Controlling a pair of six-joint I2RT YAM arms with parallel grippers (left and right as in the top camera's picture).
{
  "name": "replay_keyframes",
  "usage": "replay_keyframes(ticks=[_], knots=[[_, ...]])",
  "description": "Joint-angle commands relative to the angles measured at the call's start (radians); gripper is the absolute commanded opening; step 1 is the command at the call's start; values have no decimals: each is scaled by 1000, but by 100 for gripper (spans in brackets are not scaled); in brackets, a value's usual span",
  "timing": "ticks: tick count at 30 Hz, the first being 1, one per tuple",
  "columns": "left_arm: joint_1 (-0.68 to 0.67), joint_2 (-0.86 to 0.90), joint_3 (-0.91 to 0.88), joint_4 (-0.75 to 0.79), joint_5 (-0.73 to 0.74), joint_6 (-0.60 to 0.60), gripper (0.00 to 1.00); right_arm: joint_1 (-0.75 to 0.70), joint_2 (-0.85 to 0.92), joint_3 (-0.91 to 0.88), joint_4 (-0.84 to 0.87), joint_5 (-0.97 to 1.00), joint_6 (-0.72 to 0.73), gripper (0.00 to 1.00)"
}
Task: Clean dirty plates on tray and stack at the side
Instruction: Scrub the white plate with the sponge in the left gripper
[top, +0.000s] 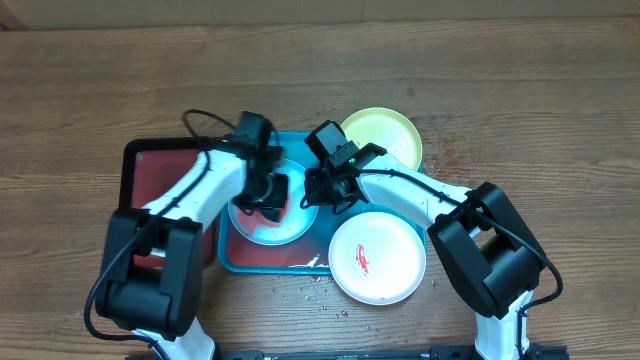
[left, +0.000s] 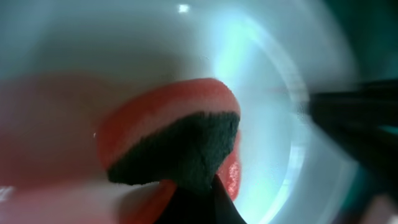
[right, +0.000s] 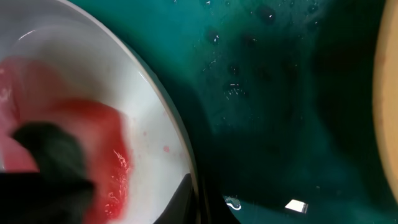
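Observation:
The light blue plate (top: 262, 228) lies on the turquoise tray (top: 300, 262), with red sauce smeared in its whitish centre (right: 124, 74). My left gripper (top: 268, 190) is shut on a red sponge with a dark green scouring face (left: 174, 137) and presses it on that plate (left: 261, 74). My right gripper (top: 328, 188) is shut on the plate's right rim (right: 193, 193). The yellow-green plate (top: 385, 135) sits at the tray's back right corner. The cream plate (top: 377, 257), with a red smear, lies at the front right, overlapping the tray's edge.
A smaller dark red tray with a black rim (top: 160, 180) lies left of the turquoise tray, under my left arm. Small crumbs and specks (top: 300, 290) lie on the wooden table in front of the tray. The wet tray floor (right: 280, 93) shows in the right wrist view.

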Motion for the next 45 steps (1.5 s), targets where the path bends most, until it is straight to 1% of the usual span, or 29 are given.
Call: replay_keyframes(ticks=[1,3,4,7,10,12,14,15,17,19,21,23,25,26,30,32,33,35,37,38,40,42,45], knots=[[-31,9,-19,52,116,-15,4,1,31,7,2,-2,2,4],[-28,9,-19,89,51,-89,4,1,31,7,-1,-2,2,4],[-24,9,-19,104,-9,-136,4,1,31,7,-1,-2,2,4],[-14,9,-19,105,-235,-294,4,1,31,7,-1,-2,2,4],[-9,9,-19,48,-453,-429,4,1,31,7,-1,-1,2,4],[-10,9,-19,6,-508,-449,4,1,31,7,-1,-1,2,4],[-10,9,-19,-45,-504,-436,4,1,32,7,0,-1,2,4],[-11,9,-19,-71,-486,-421,4,0,32,7,2,-1,2,4],[-11,9,-19,-117,-379,-324,4,-1,31,7,3,-1,2,4],[-11,9,-19,-145,-199,-162,4,-2,32,7,3,-1,2,4],[-11,9,-19,-174,12,23,4,-2,31,7,5,-1,2,4],[-11,9,-19,-205,193,173,4,-2,32,7,10,-2,2,4],[-11,9,-19,-216,294,235,4,-2,32,7,11,-2,2,4],[-11,9,-19,-214,319,245,4,-2,32,7,11,-2,2,4],[-11,9,-19,-167,325,238,4,-2,32,7,10,-2,2,4],[-11,9,-19,-137,253,150,4,-2,32,7,9,-2,2,4],[-10,9,-19,-127,179,82,4,-2,32,7,8,-2,2,4],[-11,9,-19,-125,-14,-60,4,-2,32,7,8,-2,2,4],[-11,9,-19,-156,-218,-192,4,-2,32,7,8,-2,2,4],[-11,9,-19,-179,-295,-240,4,-2,32,7,7,-1,2,4],[-11,9,-19,-241,-435,-320,4,-2,32,7,6,-1,2,4],[-11,9,-19,-306,-541,-376,4,-2,32,7,7,-1,2,4],[-11,9,-19,-378,-652,-435,4,-2,32,7,10,-1,2,4]])
